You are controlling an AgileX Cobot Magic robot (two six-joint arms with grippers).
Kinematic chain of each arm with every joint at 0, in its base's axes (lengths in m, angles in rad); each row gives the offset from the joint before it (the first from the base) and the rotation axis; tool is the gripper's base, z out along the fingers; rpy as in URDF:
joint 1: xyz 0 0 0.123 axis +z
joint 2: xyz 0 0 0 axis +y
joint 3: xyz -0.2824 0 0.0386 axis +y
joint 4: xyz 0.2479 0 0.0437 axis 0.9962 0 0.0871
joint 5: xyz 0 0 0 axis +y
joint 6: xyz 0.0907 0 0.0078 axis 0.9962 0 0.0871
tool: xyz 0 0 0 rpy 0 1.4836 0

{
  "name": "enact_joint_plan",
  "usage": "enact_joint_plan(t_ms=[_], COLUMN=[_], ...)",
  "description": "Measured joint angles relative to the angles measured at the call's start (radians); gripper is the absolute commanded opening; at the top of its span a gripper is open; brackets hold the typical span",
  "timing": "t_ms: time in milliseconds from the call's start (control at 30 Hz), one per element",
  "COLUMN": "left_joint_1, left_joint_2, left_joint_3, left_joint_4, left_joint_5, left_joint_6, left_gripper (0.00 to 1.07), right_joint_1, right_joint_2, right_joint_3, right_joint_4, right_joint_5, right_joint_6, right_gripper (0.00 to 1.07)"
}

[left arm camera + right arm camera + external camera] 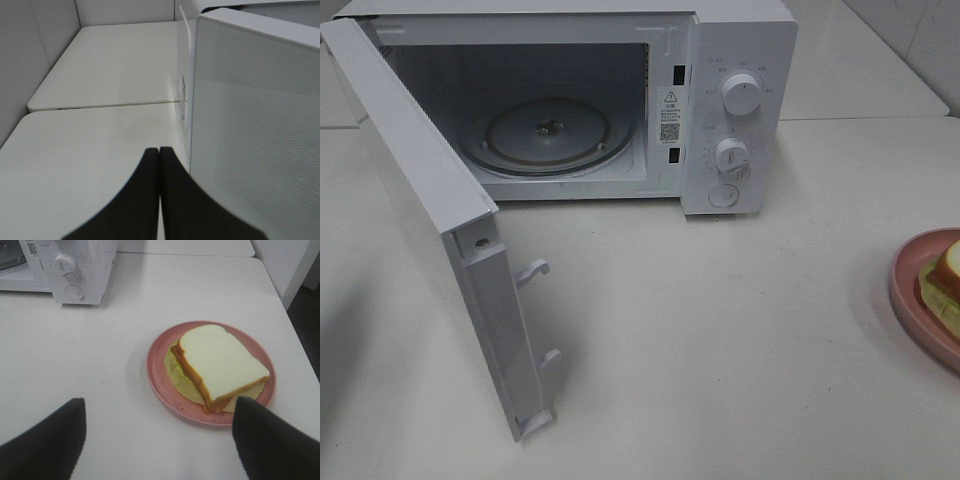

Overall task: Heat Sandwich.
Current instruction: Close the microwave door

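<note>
White microwave (620, 100) door (430, 230) stands open with its turntable (545, 133) bare, but the sandwich (217, 365) sits on its pink plate (160, 385) on the worktop (720, 340), my right claw (157, 440) wide open before it, holding nothing, my left claw (159, 155) shut and empty, so grasping, loading, closing and heating remain.

A pink plate (156, 377) lies on the white table (90, 365) just ahead of the right claw (159, 401). A white microwave (80, 270) stands farther ahead and off to one side. Its open door (255, 130) is close beside the left claw (159, 150).
</note>
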Motion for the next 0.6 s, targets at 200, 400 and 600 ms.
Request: enact_joint_plan(t_ms=[200, 400, 600], left_joint_1=[0.0, 0.0, -0.013], left_joint_2=[0.146, 0.269, 0.312], left_joint_3=[0.004, -0.034, -0.067], left_joint_4=[0.145, 0.314, 0.377], left_joint_5=[-0.182, -0.302, -0.31], left_joint_6=[-0.092, -0.154, -0.219], left_gripper=[0.0, 0.0, 0.0], right_joint_1=[0.0, 0.0, 0.0], right_joint_2=[0.0, 0.0, 0.0], right_joint_3=[0.0, 0.0, 0.0], right_joint_4=[0.0, 0.0, 0.0], right_joint_5=[0.0, 0.0, 0.0], right_joint_6=[0.0, 0.0, 0.0], right_gripper=[0.76, 0.76, 0.76])
